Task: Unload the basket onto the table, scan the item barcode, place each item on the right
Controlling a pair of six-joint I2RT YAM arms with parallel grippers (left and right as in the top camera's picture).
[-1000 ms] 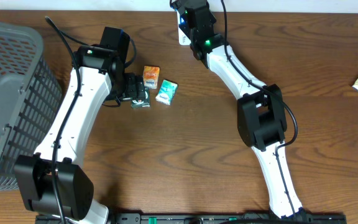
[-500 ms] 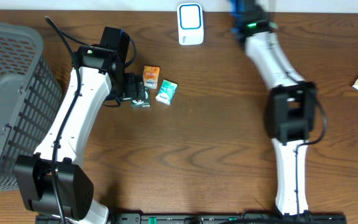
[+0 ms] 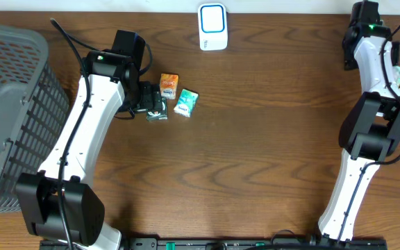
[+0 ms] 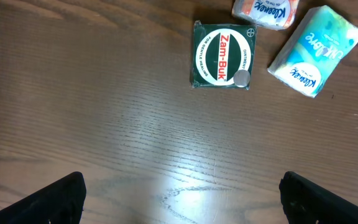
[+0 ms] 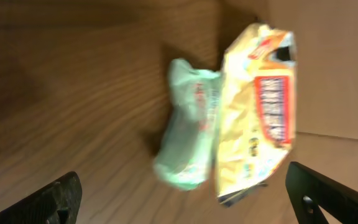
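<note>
- Right hand [image 5: 188, 202] swung from scanner [image 3: 213, 26] to the far-right tabletop [image 3: 255, 139] edge; now wide, empty, above yellow packet [image 5: 260, 112] and green packet [image 5: 188, 134].
- Left hand [image 4: 182, 205] wide, empty, over Zam-Buk box [image 4: 222, 55].
- Just put down the green packet beside the yellow one.

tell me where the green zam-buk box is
In the left wrist view the green box lies near the top edge, just left of the teal tissue pack and the orange tissue pack.

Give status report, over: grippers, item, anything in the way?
Left gripper open, by Zam-Buk box. Right gripper open, by yellow pack. Nothing held. Scanner unblocked.
</note>
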